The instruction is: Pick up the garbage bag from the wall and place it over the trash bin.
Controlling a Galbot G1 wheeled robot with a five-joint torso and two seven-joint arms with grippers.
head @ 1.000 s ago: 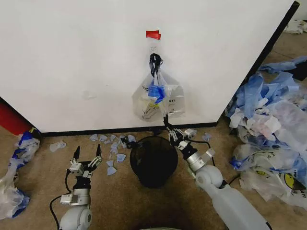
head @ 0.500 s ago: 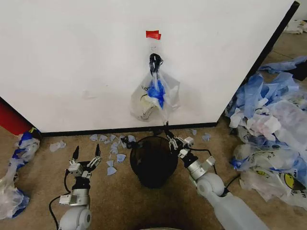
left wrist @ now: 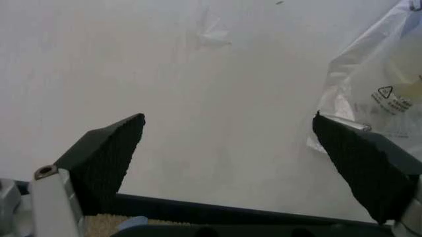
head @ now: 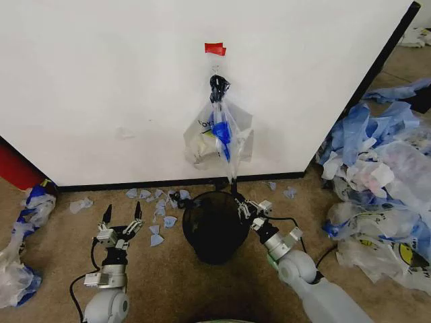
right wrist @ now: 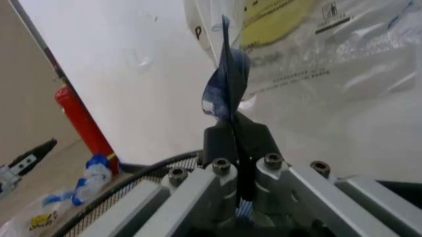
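Tan carpet strewn with blue scraps fronts the white panel wall [head: 121, 81]. The right gripper [head: 237, 200], now lower over the black wire-mesh trash bin [head: 215, 225], pinches a blue strip of the translucent garbage bag [head: 219, 138] hooked above it, stretching it downward. The left gripper [head: 122, 214] idles, spread.

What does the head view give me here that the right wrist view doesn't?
Head view alone: the hook's red tape, the left tool open beside the trash bin, and the bag pile on the robot's right.

Right wrist view alone: the right tool shut on a blue strip of the garbage bag.

Both: bag, wall, bin rim.
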